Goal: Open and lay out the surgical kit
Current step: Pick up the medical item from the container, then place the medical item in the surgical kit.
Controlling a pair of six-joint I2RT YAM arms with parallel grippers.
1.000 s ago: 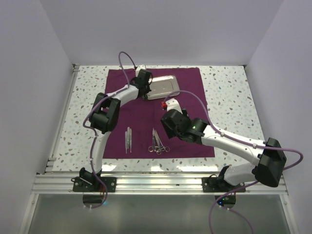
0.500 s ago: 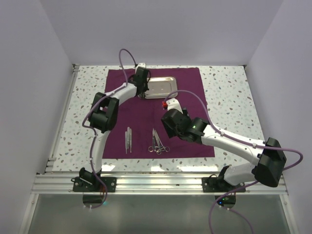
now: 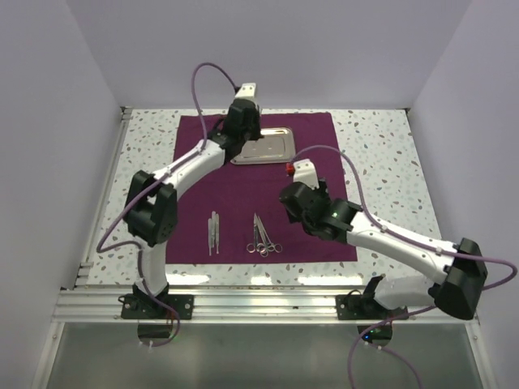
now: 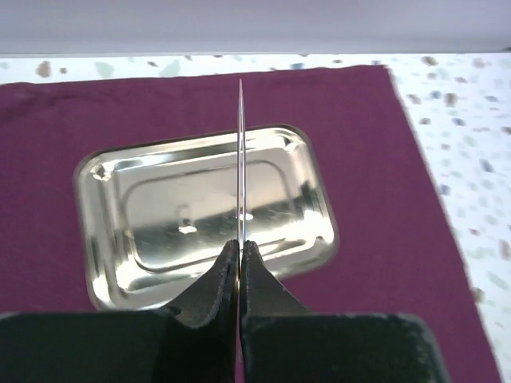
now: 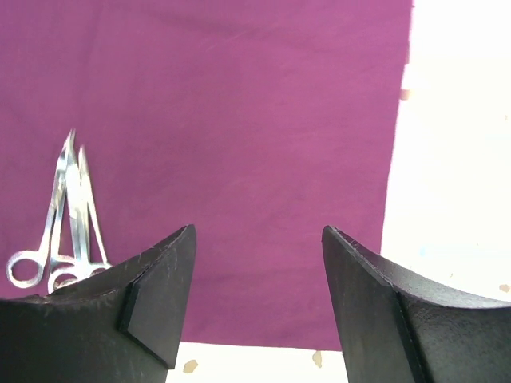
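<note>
The surgical kit's dark purple cloth [image 3: 316, 162] lies spread flat on the table. A shiny steel tray [image 3: 268, 146] sits on its far half. My left gripper [image 3: 238, 136] hangs above the tray's left side. In the left wrist view it [image 4: 240, 243] is shut on a thin silver probe [image 4: 240, 159], seen edge-on over the tray [image 4: 160, 207]. Tweezers [image 3: 213, 231] and scissors [image 3: 263, 237] lie on the near half. My right gripper [image 3: 293, 207] hovers open over the cloth [image 5: 239, 120], empty [image 5: 257, 231], with the scissors [image 5: 68, 215] to its left.
White walls close in the speckled table [image 3: 381, 154] on three sides. A metal rail [image 3: 259, 304] with both arm bases runs along the near edge. Purple cables loop off both arms.
My left arm has stretched out and risen from the tray's left edge, with the thin probe between its fingers. My right gripper has drifted a little to the right and its jaws have narrowed slightly.
</note>
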